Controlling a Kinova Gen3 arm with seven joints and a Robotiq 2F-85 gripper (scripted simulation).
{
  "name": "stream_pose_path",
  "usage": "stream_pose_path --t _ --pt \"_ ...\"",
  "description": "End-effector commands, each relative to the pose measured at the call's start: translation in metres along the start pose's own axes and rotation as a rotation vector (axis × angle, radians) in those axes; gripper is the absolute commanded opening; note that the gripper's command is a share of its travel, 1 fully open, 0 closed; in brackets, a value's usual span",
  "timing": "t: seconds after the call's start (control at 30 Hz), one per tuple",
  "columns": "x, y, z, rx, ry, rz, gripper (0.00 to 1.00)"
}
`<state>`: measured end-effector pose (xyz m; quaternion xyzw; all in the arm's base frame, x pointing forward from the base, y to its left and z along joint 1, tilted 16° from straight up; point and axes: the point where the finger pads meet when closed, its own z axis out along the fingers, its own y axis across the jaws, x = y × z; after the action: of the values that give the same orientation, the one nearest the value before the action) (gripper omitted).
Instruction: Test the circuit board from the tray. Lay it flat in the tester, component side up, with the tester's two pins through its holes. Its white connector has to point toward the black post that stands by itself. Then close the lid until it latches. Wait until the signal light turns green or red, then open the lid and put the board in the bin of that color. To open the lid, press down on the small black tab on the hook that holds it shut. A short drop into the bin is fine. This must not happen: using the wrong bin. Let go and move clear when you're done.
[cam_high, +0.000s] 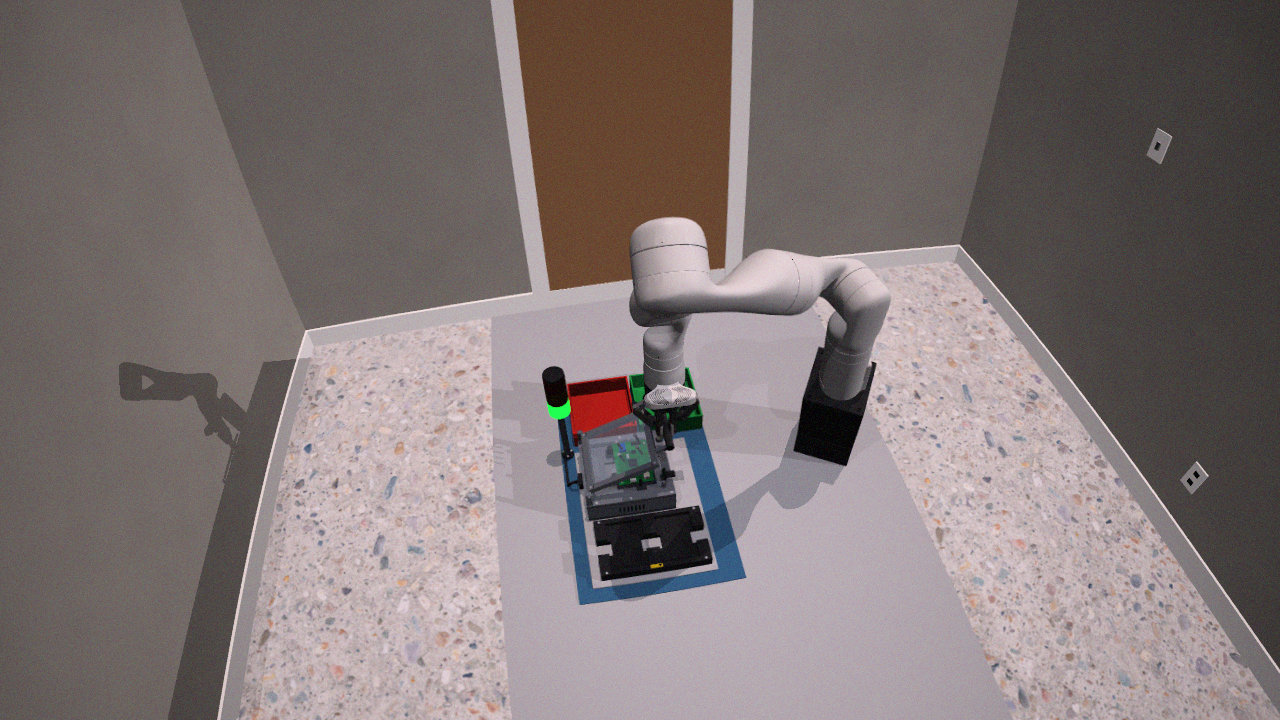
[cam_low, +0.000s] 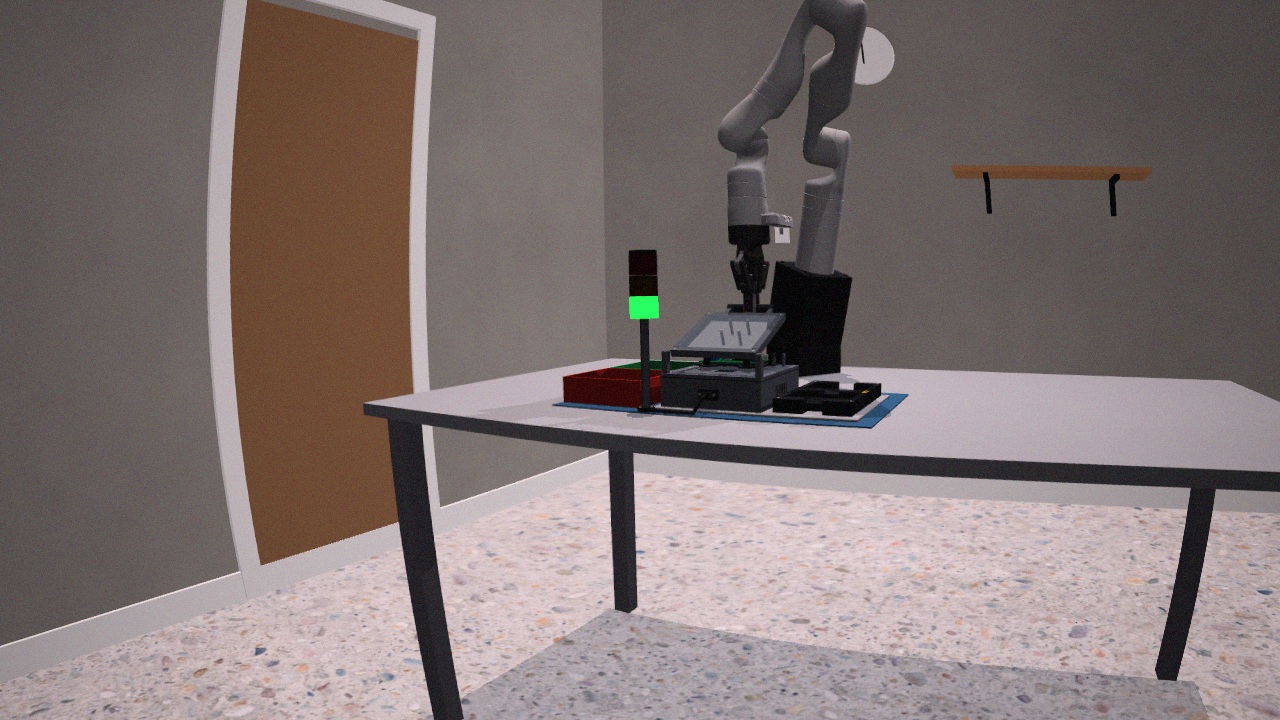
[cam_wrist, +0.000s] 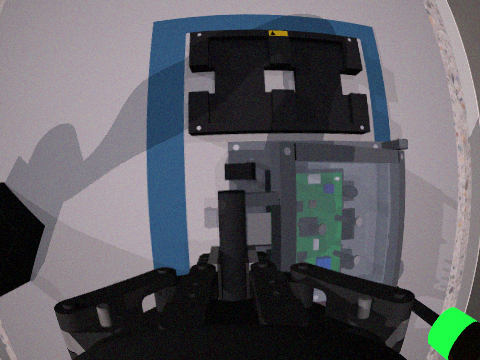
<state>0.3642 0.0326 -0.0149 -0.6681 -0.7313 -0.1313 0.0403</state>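
Observation:
The green circuit board (cam_high: 631, 458) (cam_wrist: 319, 220) lies flat in the grey tester (cam_high: 626, 503) (cam_low: 729, 386), seen through the clear lid (cam_high: 601, 456) (cam_low: 729, 333) (cam_wrist: 380, 210). The lid is tilted up at an angle, hinged on the side toward the signal light. My gripper (cam_high: 664, 440) (cam_low: 750, 300) (cam_wrist: 233, 259) is shut on the lid's handle. It points down beside the tester's right edge, just above the raised lid's corner. The signal light (cam_high: 556, 410) (cam_low: 642, 307) (cam_wrist: 450, 332) glows green. The black tray (cam_high: 651, 541) (cam_low: 827, 396) (cam_wrist: 277, 82) is empty.
The red bin (cam_high: 597, 402) (cam_low: 608, 386) and the green bin (cam_high: 693, 413) (cam_low: 651, 365) stand behind the tester. All rest on a blue mat (cam_high: 725, 528) (cam_wrist: 165, 175). The arm's black base (cam_high: 832, 416) (cam_low: 810, 317) stands to the right.

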Motion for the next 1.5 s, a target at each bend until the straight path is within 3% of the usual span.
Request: stream_pose_path --t 0.0,0.8,1.47 --pt "0.0 0.007 -0.012 -0.016 0.0 0.002 0.0" --pt "0.0 0.039 -0.06 -0.016 0.0 0.002 0.0" --pt "0.0 0.088 -0.097 -0.016 0.0 0.002 0.0"
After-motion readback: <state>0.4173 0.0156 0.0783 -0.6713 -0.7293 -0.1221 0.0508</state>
